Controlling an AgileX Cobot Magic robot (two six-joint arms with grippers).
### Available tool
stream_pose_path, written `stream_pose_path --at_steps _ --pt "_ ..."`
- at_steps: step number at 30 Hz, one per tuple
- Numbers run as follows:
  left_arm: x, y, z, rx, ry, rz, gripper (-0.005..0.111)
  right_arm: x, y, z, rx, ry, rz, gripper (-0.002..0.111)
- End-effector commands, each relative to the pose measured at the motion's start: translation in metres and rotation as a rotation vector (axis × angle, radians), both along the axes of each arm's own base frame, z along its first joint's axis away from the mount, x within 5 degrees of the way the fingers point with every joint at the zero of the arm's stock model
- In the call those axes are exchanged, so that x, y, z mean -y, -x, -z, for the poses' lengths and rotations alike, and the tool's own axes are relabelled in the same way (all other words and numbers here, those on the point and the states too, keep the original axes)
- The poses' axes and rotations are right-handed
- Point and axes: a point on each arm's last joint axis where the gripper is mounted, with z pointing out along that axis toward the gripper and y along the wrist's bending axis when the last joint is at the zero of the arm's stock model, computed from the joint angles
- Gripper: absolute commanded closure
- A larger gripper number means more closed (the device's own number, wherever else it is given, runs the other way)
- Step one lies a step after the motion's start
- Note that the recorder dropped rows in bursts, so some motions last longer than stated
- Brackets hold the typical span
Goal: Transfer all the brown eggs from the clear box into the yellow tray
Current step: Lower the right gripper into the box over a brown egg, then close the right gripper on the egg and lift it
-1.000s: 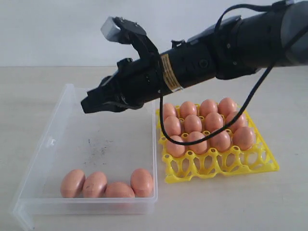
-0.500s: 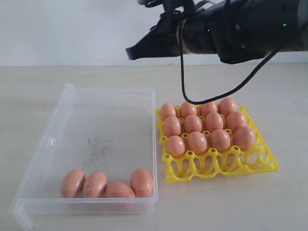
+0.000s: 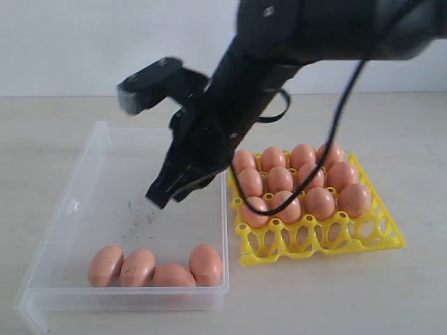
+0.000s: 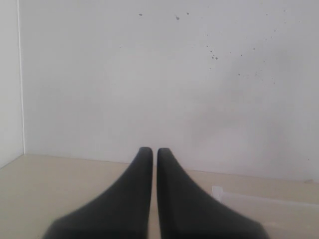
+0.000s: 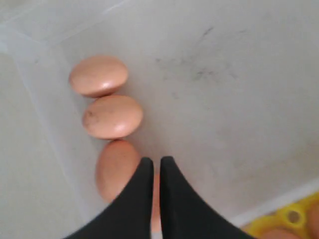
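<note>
Exterior view, right gripper (image 3: 162, 197): jaws together and empty; you've swung it from high above down to hover above the clear box (image 3: 77, 202), nose tilted over the smudged floor
Left gripper (image 4: 154, 152): jaws together, holding nothing
Brown eggs (image 3: 137, 267): four lie along the box's near side, twelve sit in the yellow tray (image 3: 318, 241)
Meaning: you're probably lining up the next pick, and the tray's front row is vacant
Writing: none you can read

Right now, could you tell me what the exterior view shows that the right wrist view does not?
Only the exterior view: the whole yellow tray, twelve brown eggs filling three rows, its front row empty, and the black arm. Only the right wrist view: the right gripper clearly shut and empty. Both: the clear box, its dark smudges and the leftover eggs along one wall.
</note>
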Motion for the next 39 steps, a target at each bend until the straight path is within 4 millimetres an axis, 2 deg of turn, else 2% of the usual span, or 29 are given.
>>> stream_pose_path --at_steps 1,4,5,9,11,14,16,18,19,25,35,39 --pt "0.000 0.000 0.000 -0.001 -0.009 0.001 0.103 -0.055 0.004 0.035 -0.065 0.097 -0.002 0.109" --pt "0.000 0.000 0.000 -0.001 -0.009 0.001 0.103 -0.084 0.007 0.051 -0.106 0.124 -0.008 0.109" --pt "0.000 0.000 0.000 -0.001 -0.009 0.001 0.103 -0.092 0.006 0.055 -0.122 0.117 0.041 0.109" --pt "0.000 0.000 0.000 -0.001 -0.009 0.001 0.103 -0.099 0.000 0.058 -0.131 0.069 0.152 0.107" --pt "0.000 0.000 0.000 -0.001 -0.009 0.001 0.103 -0.100 -0.001 0.058 -0.126 0.060 0.155 0.101" --pt "0.000 0.000 0.000 -0.001 -0.009 0.001 0.103 -0.102 0.000 0.057 -0.164 0.033 0.221 0.080" --pt "0.000 0.000 0.000 -0.001 -0.009 0.001 0.103 -0.103 -0.001 0.056 -0.196 0.016 0.300 0.060" --pt "0.000 0.000 0.000 -0.001 -0.009 0.001 0.103 -0.103 -0.001 0.056 -0.230 0.011 0.370 0.047" --pt "0.000 0.000 0.000 -0.001 -0.009 0.001 0.103 -0.103 -0.001 0.058 -0.253 0.015 0.402 0.044" --pt "0.000 0.000 0.000 -0.001 -0.009 0.001 0.103 -0.108 0.003 0.070 -0.334 0.020 0.438 0.043" --pt "0.000 0.000 0.000 -0.001 -0.009 0.001 0.103 -0.112 0.006 0.108 -0.370 0.101 0.455 0.043" --pt "0.000 0.000 0.000 -0.001 -0.009 0.001 0.103 -0.111 0.005 0.117 -0.373 0.123 0.474 0.043"
